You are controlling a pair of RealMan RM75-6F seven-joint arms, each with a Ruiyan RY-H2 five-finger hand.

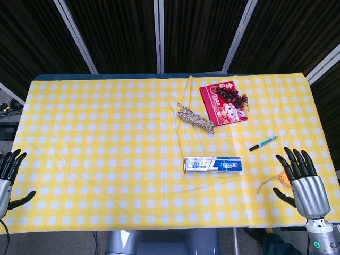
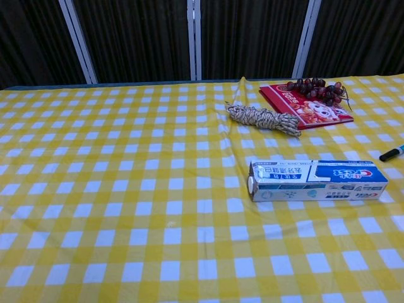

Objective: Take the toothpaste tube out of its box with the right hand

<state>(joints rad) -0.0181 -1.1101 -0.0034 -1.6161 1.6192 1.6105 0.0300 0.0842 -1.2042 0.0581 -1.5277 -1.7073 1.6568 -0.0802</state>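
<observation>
My left hand (image 1: 9, 178) sits off the table's left edge, well left of the toothpaste box (image 1: 213, 164), fingers spread, holding nothing. The box lies flat on the yellow checked cloth (image 1: 106, 133), flaps closed as far as I can see. Behind it there's a rope bundle (image 1: 195, 120), further back-right a red packet (image 1: 223, 103) with grapes (image 1: 232, 95). A marker (image 1: 263, 143) lies right of the box. My right hand (image 1: 300, 178) hovers right of it, fingers apart, holding nothing.
</observation>
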